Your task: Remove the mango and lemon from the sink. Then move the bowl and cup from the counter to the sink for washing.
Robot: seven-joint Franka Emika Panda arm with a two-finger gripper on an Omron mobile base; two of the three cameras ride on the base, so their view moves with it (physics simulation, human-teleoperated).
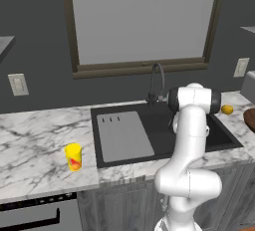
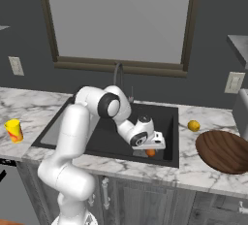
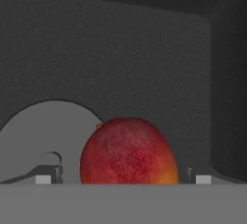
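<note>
The red-orange mango (image 3: 128, 150) lies on the floor of the black sink (image 2: 97, 139), beside the round drain (image 3: 43, 136). My gripper (image 2: 150, 150) is down in the basin's front right part, open, with one fingertip (image 3: 48, 175) on each side of the mango (image 2: 151, 153) and a gap to it on both sides. The yellow lemon (image 2: 193, 125) rests on the marble counter (image 2: 203, 170) to the right of the sink. Close in front of it sits the brown wooden bowl (image 2: 225, 151). The yellow cup (image 1: 73, 157) stands on the counter left of the sink.
The dark arched faucet (image 1: 157, 83) rises behind the basin. A grey smooth drainboard (image 1: 123, 135) covers the sink's left part. The sink's front and right walls stand close around the hand. A window and wall outlets (image 1: 18, 84) are behind the counter.
</note>
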